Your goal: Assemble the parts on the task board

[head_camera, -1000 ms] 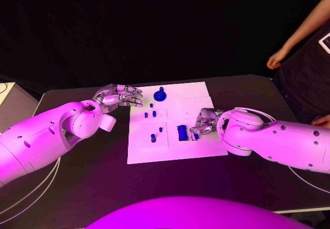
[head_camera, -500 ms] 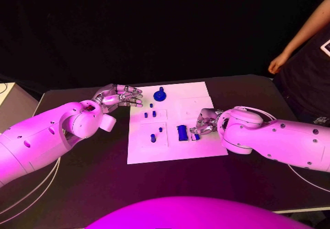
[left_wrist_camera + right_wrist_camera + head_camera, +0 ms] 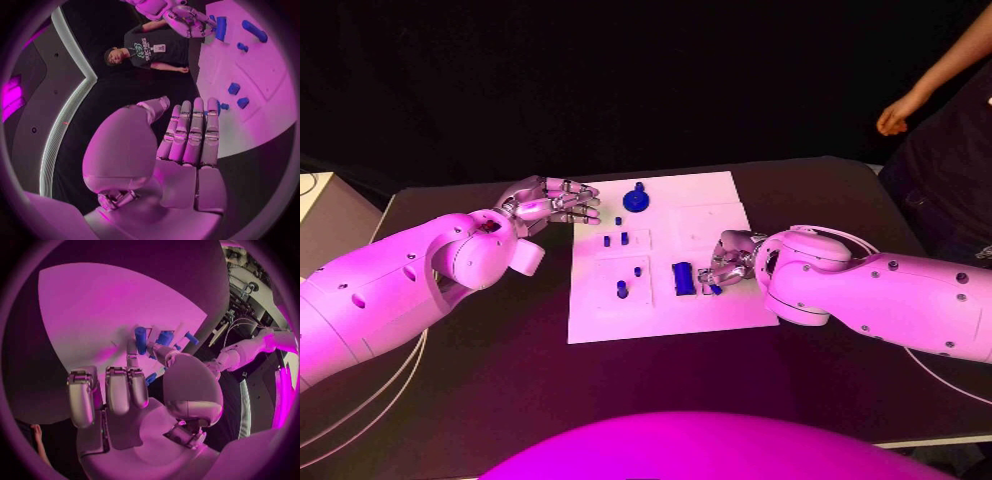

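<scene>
The white task board (image 3: 733, 225) lies mid-table. A round blue part with a knob (image 3: 635, 200) stands at its far edge, and several small blue pegs (image 3: 622, 239) are in its left half. A dark blue block (image 3: 682, 278) stands near the board's middle. My right hand (image 3: 730, 262) is held low over the board just right of the block, fingers curled, pinching a small blue part (image 3: 711, 288); the right wrist view shows that small blue part (image 3: 151, 378) between thumb and finger, with the block (image 3: 141, 340) beyond. My left hand (image 3: 554, 203) hovers off the board's far left corner, holding nothing.
The black table (image 3: 488, 370) surrounds the board on all sides. In the left wrist view my left hand (image 3: 190, 145) has its fingers stretched out towards the board (image 3: 262, 115), with the pegs (image 3: 234, 88) a short way ahead.
</scene>
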Available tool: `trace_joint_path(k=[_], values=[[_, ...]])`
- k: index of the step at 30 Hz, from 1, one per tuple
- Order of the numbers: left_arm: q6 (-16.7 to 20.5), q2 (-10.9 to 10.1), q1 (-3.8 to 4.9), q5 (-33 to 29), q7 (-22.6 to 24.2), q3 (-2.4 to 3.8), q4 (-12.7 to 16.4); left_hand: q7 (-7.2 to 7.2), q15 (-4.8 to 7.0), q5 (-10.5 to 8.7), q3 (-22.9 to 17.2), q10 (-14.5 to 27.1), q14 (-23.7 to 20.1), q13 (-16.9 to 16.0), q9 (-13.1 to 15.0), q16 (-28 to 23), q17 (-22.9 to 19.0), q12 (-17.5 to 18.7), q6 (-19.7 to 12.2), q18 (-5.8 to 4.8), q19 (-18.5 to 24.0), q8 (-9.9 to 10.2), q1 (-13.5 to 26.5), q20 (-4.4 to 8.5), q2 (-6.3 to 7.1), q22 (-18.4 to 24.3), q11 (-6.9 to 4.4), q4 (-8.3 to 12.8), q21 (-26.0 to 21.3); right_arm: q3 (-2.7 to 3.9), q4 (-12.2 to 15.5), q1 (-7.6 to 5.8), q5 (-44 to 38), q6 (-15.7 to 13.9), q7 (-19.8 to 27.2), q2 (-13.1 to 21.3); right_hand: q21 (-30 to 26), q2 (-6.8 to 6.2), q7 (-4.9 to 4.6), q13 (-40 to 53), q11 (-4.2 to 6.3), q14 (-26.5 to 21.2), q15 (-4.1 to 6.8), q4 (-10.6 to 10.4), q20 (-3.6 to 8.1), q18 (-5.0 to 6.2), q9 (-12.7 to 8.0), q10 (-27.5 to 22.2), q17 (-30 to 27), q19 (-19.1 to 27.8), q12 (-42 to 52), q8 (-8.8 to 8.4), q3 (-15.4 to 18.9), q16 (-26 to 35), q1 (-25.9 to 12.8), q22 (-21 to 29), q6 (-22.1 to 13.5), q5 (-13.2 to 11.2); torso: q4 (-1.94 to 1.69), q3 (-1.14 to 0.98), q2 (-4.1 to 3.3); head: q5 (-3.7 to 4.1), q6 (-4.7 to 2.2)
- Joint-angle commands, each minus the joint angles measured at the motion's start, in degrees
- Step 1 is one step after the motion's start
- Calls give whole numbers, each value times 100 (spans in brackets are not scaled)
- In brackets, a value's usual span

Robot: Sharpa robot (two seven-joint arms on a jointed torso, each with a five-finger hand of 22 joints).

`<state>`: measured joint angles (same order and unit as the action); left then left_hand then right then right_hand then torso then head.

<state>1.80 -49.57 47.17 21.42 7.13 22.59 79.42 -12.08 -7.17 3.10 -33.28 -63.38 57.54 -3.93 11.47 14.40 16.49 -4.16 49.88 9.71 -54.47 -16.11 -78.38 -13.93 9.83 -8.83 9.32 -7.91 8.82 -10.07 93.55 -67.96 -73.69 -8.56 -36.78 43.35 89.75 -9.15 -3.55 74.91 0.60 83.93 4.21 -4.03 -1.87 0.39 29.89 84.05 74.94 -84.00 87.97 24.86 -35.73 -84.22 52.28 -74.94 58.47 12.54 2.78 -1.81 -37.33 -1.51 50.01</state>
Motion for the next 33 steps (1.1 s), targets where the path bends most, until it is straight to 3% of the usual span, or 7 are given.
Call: trace_joint_path(k=[1, 13, 15, 33], values=[[-94, 5, -8, 6, 16, 1, 7, -44, 2, -20, -7, 44, 40, -8, -7, -19, 5, -19, 4, 77, -38, 2, -1, 0, -41, 5, 9, -40, -21, 0, -5, 4, -4, -15, 28, -1, 25, -1, -4, 1382, 4, 377, 8, -26, 40, -39, 1, 481, 300, -600, 1, 9, 26, -10, -80, -1506, 1, -36, 0, 2, 1, -4, -1], [-93, -8, -7, 16, 10, -1, 15, -44, 2, -20, -7, 44, 40, -8, -7, -19, 5, -19, 4, 77, -38, 2, -1, 0, -41, 5, 9, -40, -21, 0, -43, 4, -35, -123, 3, -15, 25, 115, 3, 1390, 10, 380, 12, -89, 41, -39, -9, 488, 315, -600, 11, 14, -7, -16, -152, -1506, 15, -71, -2, 4, -3, -13, -1], [-91, -10, -7, 18, 8, -1, 17, -44, 2, -20, -7, 44, 40, -8, -7, -19, 5, -19, 4, 77, -38, 2, -1, 0, -41, 5, 9, -40, -21, 0, -43, 4, -37, -138, 2, -20, 25, 228, 10, 1392, 17, 381, 19, -73, 43, -39, -20, 490, 321, -600, 13, 17, -76, -16, -163, -1506, 9, -355, -2, 3, -1, -16, -1], [-89, -16, -7, 46, 3, -2, 24, -44, 2, -20, -7, 44, 40, -8, -7, -19, 5, -19, 4, 77, -38, 2, -1, 0, -41, 5, 9, -40, -21, 1, -50, 4, -29, -40, -10, -45, 25, 82, -1, 1393, 5, 384, 9, -176, 37, -39, -57, 489, 339, -600, 7, 21, 28, -18, -578, -1506, 25, -650, -2, 1, 1, -26, -1]])
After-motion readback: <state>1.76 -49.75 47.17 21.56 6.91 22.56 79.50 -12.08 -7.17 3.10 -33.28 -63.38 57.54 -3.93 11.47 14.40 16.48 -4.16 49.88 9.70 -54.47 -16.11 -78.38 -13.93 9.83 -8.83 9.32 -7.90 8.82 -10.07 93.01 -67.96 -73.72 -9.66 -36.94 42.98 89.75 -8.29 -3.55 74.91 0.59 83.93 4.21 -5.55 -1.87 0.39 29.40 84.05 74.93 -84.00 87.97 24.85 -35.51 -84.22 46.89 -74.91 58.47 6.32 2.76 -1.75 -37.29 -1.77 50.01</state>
